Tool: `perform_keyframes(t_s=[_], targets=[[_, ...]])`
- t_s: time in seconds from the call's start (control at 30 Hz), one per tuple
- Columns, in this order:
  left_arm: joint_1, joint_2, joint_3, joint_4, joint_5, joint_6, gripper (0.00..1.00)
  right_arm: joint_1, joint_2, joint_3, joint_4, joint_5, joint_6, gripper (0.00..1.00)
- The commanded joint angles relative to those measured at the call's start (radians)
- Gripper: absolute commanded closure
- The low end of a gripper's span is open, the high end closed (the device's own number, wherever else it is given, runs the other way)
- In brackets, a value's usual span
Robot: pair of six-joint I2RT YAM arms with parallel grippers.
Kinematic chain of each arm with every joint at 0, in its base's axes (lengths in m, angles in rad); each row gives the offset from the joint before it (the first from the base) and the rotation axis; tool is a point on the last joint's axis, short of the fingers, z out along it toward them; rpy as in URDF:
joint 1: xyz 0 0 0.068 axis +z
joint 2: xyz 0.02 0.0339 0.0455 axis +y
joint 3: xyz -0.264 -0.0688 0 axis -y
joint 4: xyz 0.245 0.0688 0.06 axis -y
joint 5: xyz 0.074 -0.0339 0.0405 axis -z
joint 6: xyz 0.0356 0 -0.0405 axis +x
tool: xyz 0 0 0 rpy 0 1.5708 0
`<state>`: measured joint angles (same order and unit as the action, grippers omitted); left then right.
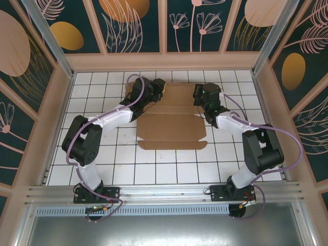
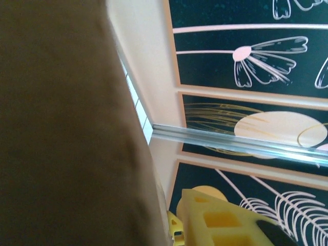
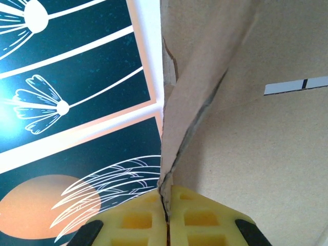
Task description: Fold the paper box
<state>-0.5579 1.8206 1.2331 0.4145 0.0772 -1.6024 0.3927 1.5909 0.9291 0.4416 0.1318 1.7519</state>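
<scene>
The paper box (image 1: 171, 128) is a plain brown die-cut sheet lying in the middle of the white tiled table, with its far part raised between the two arms. My left gripper (image 1: 160, 91) is near the middle of the sheet's far edge. In the left wrist view the cardboard (image 2: 66, 128) covers the left half, and its edge runs down between my left gripper's (image 2: 177, 218) yellow fingers (image 2: 220, 220); one finger is mostly hidden. My right gripper (image 1: 197, 95) is at the far right edge. Its yellow fingers (image 3: 205, 220) are shut on a creased cardboard flap (image 3: 177, 148), gripper (image 3: 166, 197).
Floral-panelled walls (image 1: 138, 25) and aluminium posts (image 1: 48, 36) enclose the table on three sides. The near flaps of the sheet lie flat towards me (image 1: 171, 145). Bare tiles (image 1: 169, 171) run between the sheet and the metal rail (image 1: 164, 192) at the front.
</scene>
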Motion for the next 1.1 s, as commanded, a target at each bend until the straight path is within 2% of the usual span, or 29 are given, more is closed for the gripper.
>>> perform_keyframes(t_s=[0.0, 0.17, 0.4, 0.5, 0.63, 0.7, 0.9, 1.0, 1.07], targets=[[0.019, 0.005, -0.011, 0.048, -0.008, -0.003, 0.82, 0.020, -0.039, -0.018, 0.043, 0.028, -0.028, 0.92], [0.033, 0.003, -0.030, 0.056, -0.005, 0.007, 0.89, 0.038, -0.052, -0.031, 0.034, 0.035, -0.048, 0.92], [0.052, 0.004, -0.042, 0.044, 0.027, 0.035, 0.99, 0.066, -0.096, -0.060, 0.034, 0.039, -0.139, 0.83], [0.065, 0.003, -0.048, 0.042, 0.053, 0.050, 1.00, 0.071, -0.116, -0.090, 0.045, 0.026, -0.165, 0.73], [0.085, 0.021, -0.016, 0.025, 0.146, 0.095, 1.00, 0.063, -0.133, -0.122, 0.052, -0.025, -0.194, 0.58], [0.087, 0.032, 0.011, 0.006, 0.187, 0.128, 1.00, 0.048, -0.139, -0.137, 0.060, -0.041, -0.202, 0.53], [0.087, 0.051, 0.030, -0.018, 0.279, 0.174, 1.00, -0.017, -0.115, -0.138, 0.125, -0.112, -0.218, 0.46], [0.086, 0.049, 0.021, -0.010, 0.287, 0.177, 1.00, -0.029, -0.094, -0.118, 0.124, -0.112, -0.219, 0.46], [0.087, 0.051, 0.025, -0.010, 0.298, 0.174, 1.00, -0.034, -0.081, -0.113, 0.128, -0.113, -0.218, 0.50]])
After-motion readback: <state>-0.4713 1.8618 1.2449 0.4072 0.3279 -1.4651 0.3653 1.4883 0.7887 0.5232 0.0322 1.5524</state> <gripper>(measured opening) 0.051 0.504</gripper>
